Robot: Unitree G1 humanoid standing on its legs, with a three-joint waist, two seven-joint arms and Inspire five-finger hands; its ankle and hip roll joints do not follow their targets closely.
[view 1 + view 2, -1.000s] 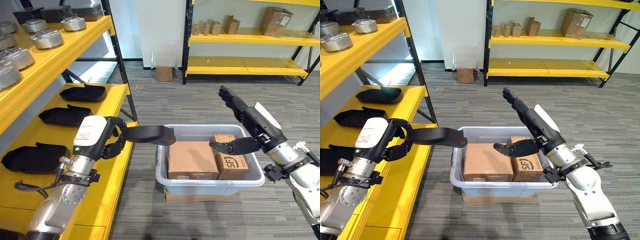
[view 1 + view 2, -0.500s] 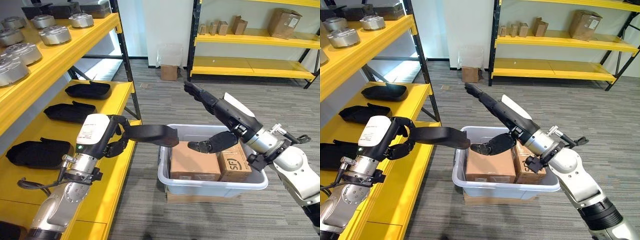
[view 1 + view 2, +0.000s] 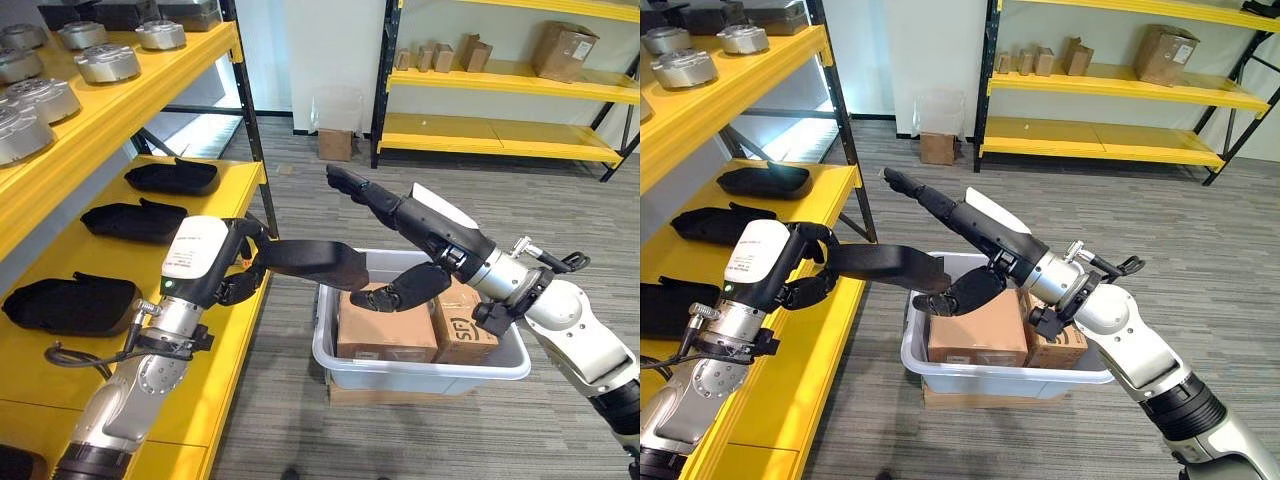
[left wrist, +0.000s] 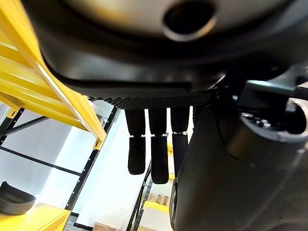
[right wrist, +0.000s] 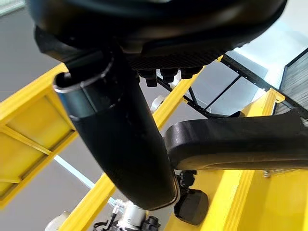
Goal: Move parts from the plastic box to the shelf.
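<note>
Gripping a black part point(image 3: 310, 262), left hand point(image 3: 232, 270) (right hand point(image 3: 400, 222) seemingly spread).

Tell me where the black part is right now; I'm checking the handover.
In the left eye view the black part is held in the left hand, above the plastic box's left rim, beside the right hand's thumb.

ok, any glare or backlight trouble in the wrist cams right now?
Left wrist view: the left robot hand is backlit, its fingers dark against a bright white background. Right wrist view: a soft sheen on the right robot hand, and the part reads flat black. Left eye view: even light, with one bright floor patch behind the shelf.
</note>
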